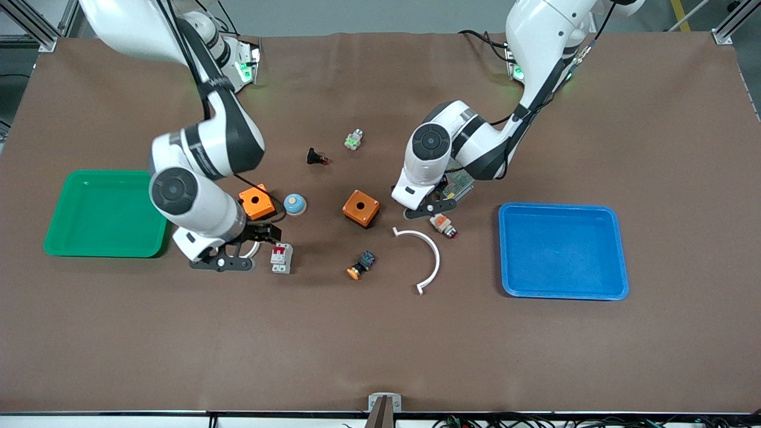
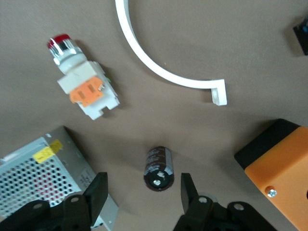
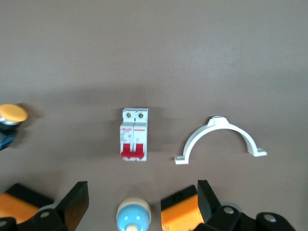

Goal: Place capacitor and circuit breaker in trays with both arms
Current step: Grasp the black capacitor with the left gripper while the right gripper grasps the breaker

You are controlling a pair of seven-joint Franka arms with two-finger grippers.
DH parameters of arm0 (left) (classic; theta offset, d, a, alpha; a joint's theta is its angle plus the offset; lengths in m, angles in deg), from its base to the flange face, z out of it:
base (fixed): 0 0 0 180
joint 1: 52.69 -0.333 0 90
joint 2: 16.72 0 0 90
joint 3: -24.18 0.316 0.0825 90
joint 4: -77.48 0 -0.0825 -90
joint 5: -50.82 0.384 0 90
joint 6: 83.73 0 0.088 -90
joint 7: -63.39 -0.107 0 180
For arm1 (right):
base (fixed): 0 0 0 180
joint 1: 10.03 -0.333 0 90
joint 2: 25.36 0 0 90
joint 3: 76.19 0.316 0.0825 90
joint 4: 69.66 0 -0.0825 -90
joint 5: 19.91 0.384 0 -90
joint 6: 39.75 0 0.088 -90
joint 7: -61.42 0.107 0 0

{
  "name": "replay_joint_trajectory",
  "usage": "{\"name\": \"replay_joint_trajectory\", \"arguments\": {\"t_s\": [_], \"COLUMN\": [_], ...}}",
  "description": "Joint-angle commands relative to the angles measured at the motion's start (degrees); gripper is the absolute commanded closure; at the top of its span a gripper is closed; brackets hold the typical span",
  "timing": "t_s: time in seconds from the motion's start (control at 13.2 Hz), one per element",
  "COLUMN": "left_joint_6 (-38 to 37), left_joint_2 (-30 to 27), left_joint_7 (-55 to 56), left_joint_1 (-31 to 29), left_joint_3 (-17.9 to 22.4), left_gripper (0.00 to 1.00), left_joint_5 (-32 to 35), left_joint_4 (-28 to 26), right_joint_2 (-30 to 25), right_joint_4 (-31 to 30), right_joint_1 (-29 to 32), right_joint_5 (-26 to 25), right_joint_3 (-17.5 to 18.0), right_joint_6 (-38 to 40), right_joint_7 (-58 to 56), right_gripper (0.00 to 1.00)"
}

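The capacitor [image 2: 159, 168], a small black cylinder, rests on the brown mat with its silvery-marked end toward my left gripper [image 2: 143, 192]. That gripper is open and empty, and the capacitor sits just ahead of the gap between its fingers. In the front view the left hand [image 1: 429, 208] hides the capacitor. The circuit breaker [image 1: 281, 258], white-grey with a red switch, lies flat on the mat and also shows in the right wrist view [image 3: 134, 134]. My right gripper [image 1: 261, 233] hangs open and empty beside it, with the fingers [image 3: 77, 204] spread wide above the mat.
A green tray [image 1: 59, 238] sits at the right arm's end and a blue tray [image 1: 618, 249] at the left arm's end. Two orange boxes [image 1: 257, 202] [image 1: 361, 208], a blue dome button [image 1: 294, 204], a white arc [image 1: 431, 255], a white-and-orange button [image 1: 443, 224] and a perforated metal box [image 2: 38, 178] lie around.
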Motion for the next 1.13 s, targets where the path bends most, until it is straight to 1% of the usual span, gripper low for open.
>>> {"name": "replay_joint_trajectory", "arguments": {"t_s": [0.0,0.08,0.23,0.38,0.45,0.53,0.61,0.68,0.76,0.83,1.06], "left_joint_6": [2.56,3.27,4.15,4.41,4.41,4.41,4.41,4.41,4.41,3.98,0.21], "left_joint_2": [1.91,2.26,3.49,4.2,4.37,4.98,5.25,5.25,4.99,4.12,-2.2], "left_joint_7": [2.44,2.53,2.61,2.62,2.62,2.53,2.53,2.44,2.35,2.35,1.22], "left_joint_1": [1.32,1.67,1.68,1.59,1.68,1.68,1.68,1.68,1.68,1.24,-1.82], "left_joint_3": [0.5,0.5,0.5,0.41,0.41,0.41,0.41,0.41,0.41,0.41,0.85], "left_gripper": [0.33,0.34,0.4,0.47,0.5,0.54,0.62,0.81,0.95,0.99,0.99], "left_joint_5": [1.21,1.3,1.3,1.3,1.3,1.3,1.3,1.3,1.3,1.3,1.3], "left_joint_4": [0.19,0.19,0.19,0.28,0.28,0.36,0.45,0.54,0.63,0.89,1.59], "right_joint_2": [2.89,4.29,7.37,9.75,10.28,10.37,10.37,10.37,10.37,10.37,10.29], "right_joint_4": [0.48,0.48,0.57,0.57,0.57,0.49,0.4,0.31,-0.13,-0.3,-0.92], "right_joint_1": [-0.97,-0.8,-0.98,-0.98,-1.06,-1.15,-1.33,-1.42,-1.59,-1.85,-1.94], "right_joint_5": [1.27,2.06,4.35,4.44,4.44,4.44,4.44,4.44,4.44,4.44,4.71], "right_joint_3": [-0.32,-0.32,-0.32,-0.32,-0.23,-0.23,-0.23,-0.23,-0.15,-0.14,-0.06], "right_joint_6": [-3.35,-5.11,-9.41,-12.67,-13.12,-13.13,-12.95,-12.6,-12.6,-12.51,-12.25], "right_joint_7": [1.09,1.09,0.74,0.3,0.21,0.12,0.04,0.04,-0.05,-0.05,0.04], "right_gripper": [0.0,0.0,0.0,0.0,0.0,0.03,0.22,0.39,0.52,0.61,0.82]}}
